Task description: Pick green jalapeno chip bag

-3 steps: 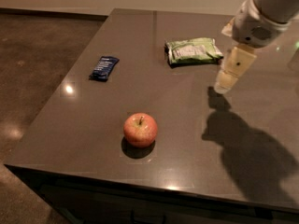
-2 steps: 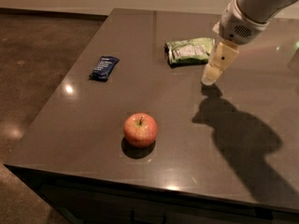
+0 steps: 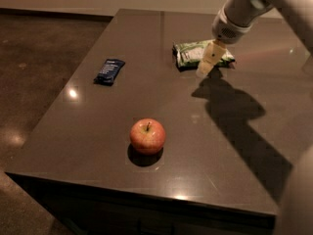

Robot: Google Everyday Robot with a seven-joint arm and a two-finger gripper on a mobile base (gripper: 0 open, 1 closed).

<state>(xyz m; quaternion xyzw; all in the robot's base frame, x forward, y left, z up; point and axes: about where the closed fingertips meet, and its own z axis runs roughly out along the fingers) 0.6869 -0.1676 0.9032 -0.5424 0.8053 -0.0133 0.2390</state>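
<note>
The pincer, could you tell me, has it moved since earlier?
Yes: the pincer moved left, from right of the green jalapeno chip bag to overlapping it.

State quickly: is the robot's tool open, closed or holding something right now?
Tool: open; it hangs at the near edge of the green jalapeno chip bag.

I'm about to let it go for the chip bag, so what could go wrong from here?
1. The gripper hangs at the near edge of the green chip bag, not over its middle, so it may catch only a corner or miss.
2. The bag lies flat on the glossy table; a push could slide it instead of lifting it.
3. The arm hides part of the bag in this view, so height is hard to judge.
</note>
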